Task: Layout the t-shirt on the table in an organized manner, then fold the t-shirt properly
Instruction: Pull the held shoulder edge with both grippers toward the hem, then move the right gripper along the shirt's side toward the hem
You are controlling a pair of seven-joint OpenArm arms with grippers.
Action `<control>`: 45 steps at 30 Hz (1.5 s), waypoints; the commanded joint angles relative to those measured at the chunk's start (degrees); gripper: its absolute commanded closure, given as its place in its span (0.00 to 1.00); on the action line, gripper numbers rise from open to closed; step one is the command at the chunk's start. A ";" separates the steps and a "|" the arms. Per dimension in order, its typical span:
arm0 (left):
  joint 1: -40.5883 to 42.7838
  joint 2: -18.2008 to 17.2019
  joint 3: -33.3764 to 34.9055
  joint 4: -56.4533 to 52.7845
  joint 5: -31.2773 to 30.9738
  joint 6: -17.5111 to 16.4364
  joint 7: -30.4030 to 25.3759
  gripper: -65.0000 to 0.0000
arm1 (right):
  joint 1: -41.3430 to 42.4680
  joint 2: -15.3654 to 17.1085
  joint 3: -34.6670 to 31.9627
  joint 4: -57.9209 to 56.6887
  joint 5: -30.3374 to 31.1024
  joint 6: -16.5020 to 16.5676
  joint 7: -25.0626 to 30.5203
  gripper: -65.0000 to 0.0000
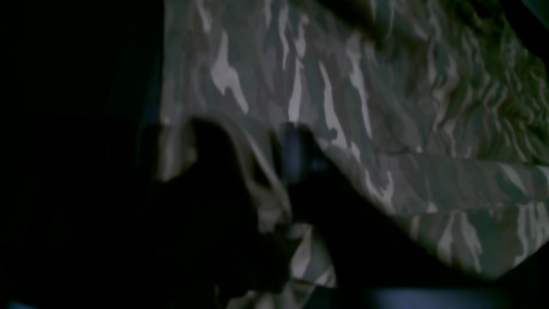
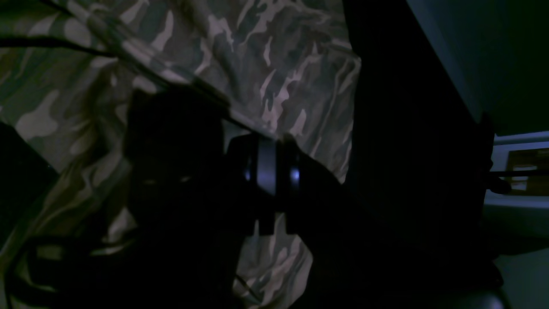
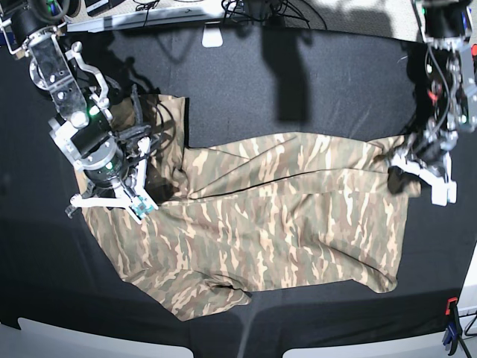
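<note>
The camouflage t-shirt [image 3: 283, 209] lies spread across the black table [image 3: 298, 82], wrinkled, with its left end bunched. My right gripper [image 3: 145, 162] is at that bunched left end. In the right wrist view it [image 2: 227, 128] is shut on a taut fold of the t-shirt [image 2: 257, 64]. My left gripper [image 3: 399, 165] sits at the shirt's upper right corner. In the blurred left wrist view its jaws [image 1: 248, 128] stand apart, with a hem of the t-shirt [image 1: 343, 86] lying loosely between the dark fingers [image 1: 296, 146].
Cables and gear [image 3: 246, 11] crowd the table's back edge, beside a small white object [image 3: 212, 36]. A light rim [image 3: 74, 335] runs along the front. A red and blue clamp [image 3: 451, 328] sits at the front right corner.
</note>
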 commanded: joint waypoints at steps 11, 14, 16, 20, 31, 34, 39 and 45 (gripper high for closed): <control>-1.73 -0.83 -0.26 1.05 -0.61 -0.50 12.28 0.70 | 1.09 0.79 0.59 0.96 -0.92 -0.50 0.70 1.00; -1.75 -0.83 -0.26 1.07 -0.61 -0.52 13.22 0.70 | 1.09 0.81 0.59 0.96 -1.70 -0.17 1.84 1.00; -1.90 -0.81 -0.26 1.09 -0.63 -0.55 13.03 0.70 | 1.09 0.81 0.59 0.96 -2.51 1.77 3.41 1.00; -4.00 -0.83 -0.26 1.09 -1.03 -2.47 11.43 0.70 | 1.07 0.81 0.57 0.94 -0.74 8.61 4.61 1.00; -8.17 -0.81 -0.26 1.07 2.47 -2.38 7.39 0.70 | 1.07 0.81 0.57 0.94 -0.66 8.81 4.52 1.00; -8.26 -0.81 -0.26 1.09 -0.22 -2.21 15.34 0.70 | 1.11 0.81 0.59 0.94 -0.68 8.81 4.79 1.00; -7.72 -0.79 -0.26 1.09 -16.61 -3.87 29.83 0.70 | 1.64 0.81 0.59 0.94 -1.09 9.60 6.23 1.00; -3.13 0.72 -0.26 1.09 -17.55 -7.82 25.75 0.70 | 3.80 0.81 0.57 0.09 -1.05 14.51 6.51 1.00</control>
